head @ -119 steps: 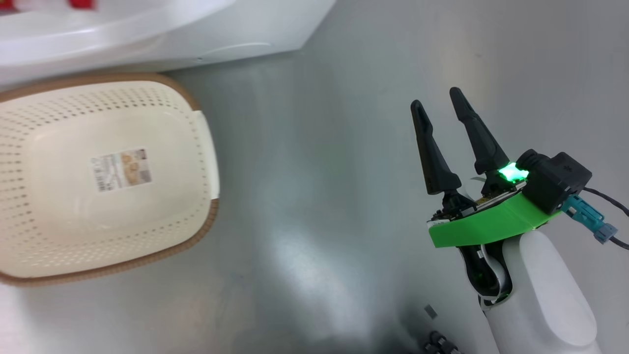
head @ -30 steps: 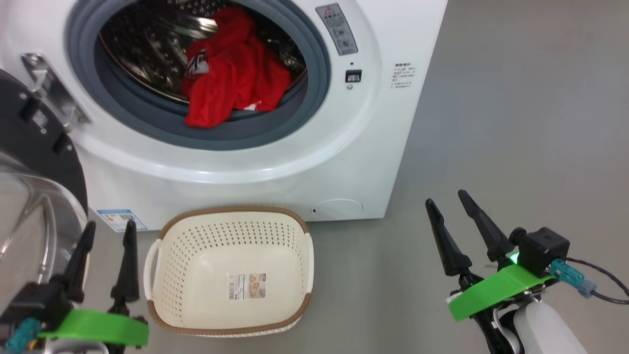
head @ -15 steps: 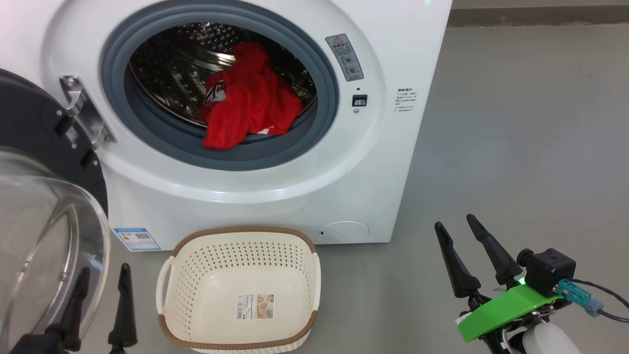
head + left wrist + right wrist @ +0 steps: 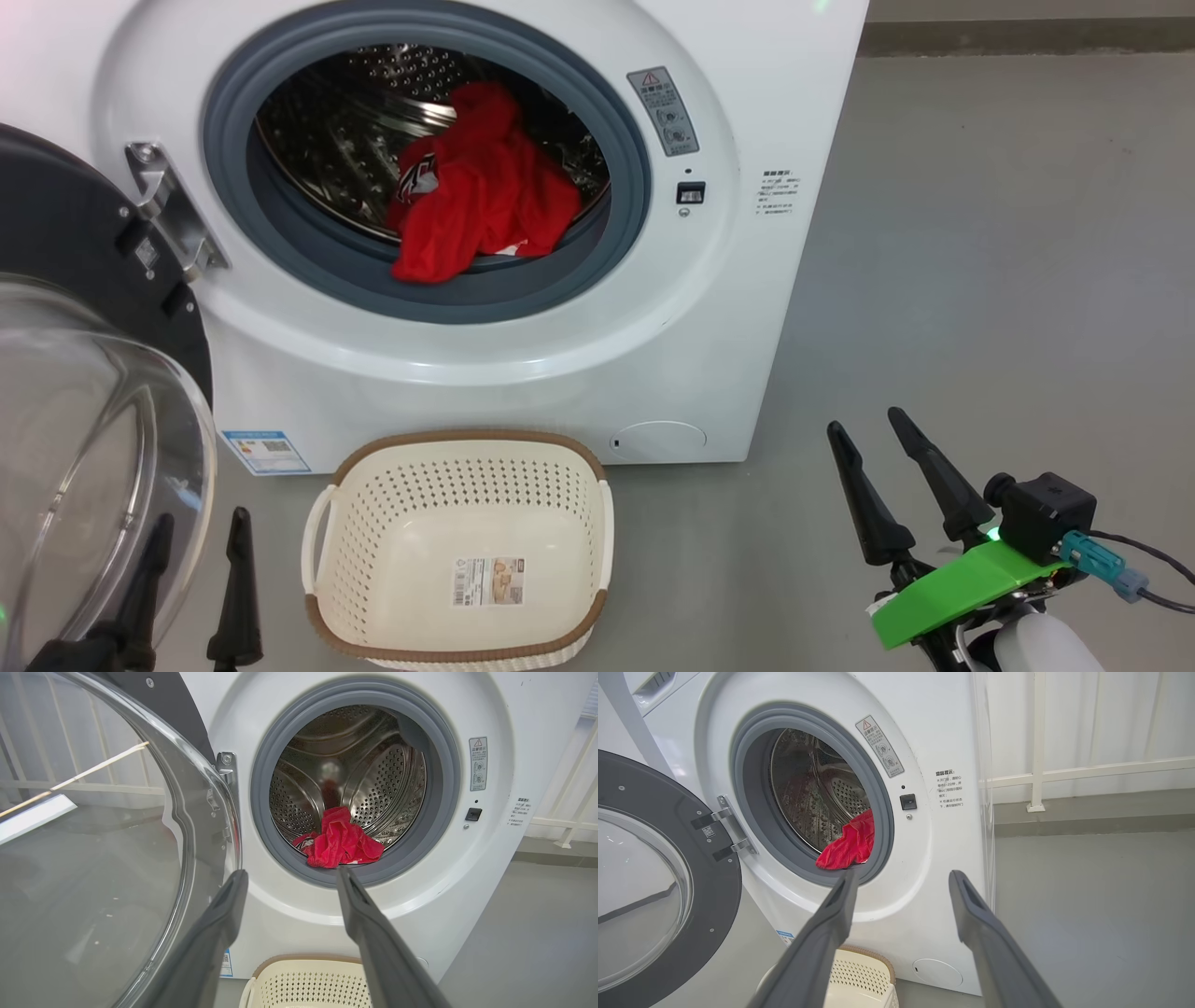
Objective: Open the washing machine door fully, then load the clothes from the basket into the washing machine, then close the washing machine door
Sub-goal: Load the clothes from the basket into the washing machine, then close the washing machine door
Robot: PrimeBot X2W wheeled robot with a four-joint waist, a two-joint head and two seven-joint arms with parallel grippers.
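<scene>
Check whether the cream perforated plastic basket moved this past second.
No. The cream plastic basket still sits between the blue label and round flap on the white washer; the camera shifted.

The head view looks forward and down from above onto the front of the washing machine [image 4: 766, 112], with the basket [image 4: 467, 436] on the floor [image 4: 980, 233] near the view's lower edge. The left wrist view sits low and close, facing the drum [image 4: 373, 779] almost square-on, just beside the washing machine door [image 4: 93, 858]. The right wrist view sits further right, looking obliquely leftward. All three share the clothes [image 4: 485, 215] and the basket.
</scene>
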